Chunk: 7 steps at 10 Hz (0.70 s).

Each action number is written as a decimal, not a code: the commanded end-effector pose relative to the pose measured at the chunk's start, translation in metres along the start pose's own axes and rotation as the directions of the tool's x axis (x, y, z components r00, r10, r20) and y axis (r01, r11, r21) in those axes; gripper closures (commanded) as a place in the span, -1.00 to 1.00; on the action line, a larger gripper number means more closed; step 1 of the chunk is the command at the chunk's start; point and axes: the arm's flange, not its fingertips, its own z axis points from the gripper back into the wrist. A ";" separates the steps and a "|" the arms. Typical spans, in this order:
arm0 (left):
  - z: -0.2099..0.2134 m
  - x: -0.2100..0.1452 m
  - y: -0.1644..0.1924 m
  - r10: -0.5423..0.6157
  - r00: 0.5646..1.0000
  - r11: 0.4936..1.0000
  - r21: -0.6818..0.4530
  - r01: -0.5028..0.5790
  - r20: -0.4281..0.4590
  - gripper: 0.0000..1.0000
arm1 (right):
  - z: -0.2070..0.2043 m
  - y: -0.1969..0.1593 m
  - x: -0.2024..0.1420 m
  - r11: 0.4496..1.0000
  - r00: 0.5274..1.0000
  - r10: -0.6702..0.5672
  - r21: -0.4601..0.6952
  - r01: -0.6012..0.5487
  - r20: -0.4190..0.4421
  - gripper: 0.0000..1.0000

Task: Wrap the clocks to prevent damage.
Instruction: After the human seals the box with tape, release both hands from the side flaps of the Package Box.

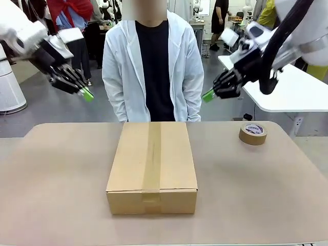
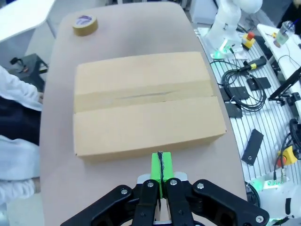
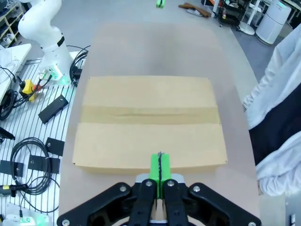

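The clocks are out of view. A brown cardboard carton [image 1: 152,166] lies taped shut on the middle of the table, also seen from above as the carton [image 2: 146,103] and carton [image 3: 148,122]. My left gripper [image 1: 87,94] hangs shut high above the table's left side, holding nothing; its green pads [image 2: 160,165] are pressed together. My right gripper [image 1: 207,96] hangs shut high on the right, also with nothing in it, pads [image 3: 159,167] pressed together. Both are well clear of the carton.
A brown tape roll [image 1: 252,134] lies on the table's far right, also seen as the roll [image 2: 85,25]. A person in a white coat [image 1: 152,66] stands at the far edge, arms down at the sides. The beige table [image 1: 56,174] has free room around the carton.
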 end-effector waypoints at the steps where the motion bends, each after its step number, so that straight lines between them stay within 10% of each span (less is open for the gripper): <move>1: 0.021 0.001 -0.011 0.017 1.000 0.998 0.057 -0.018 0.019 0.99 | 0.011 0.005 0.005 1.000 0.999 -0.026 -0.018 0.026 -0.035 0.98; 7: 0.020 0.001 -0.006 -0.001 1.000 0.999 0.035 0.000 0.006 0.99 | 0.014 0.005 0.009 1.000 1.000 -0.005 -0.021 0.005 -0.014 0.98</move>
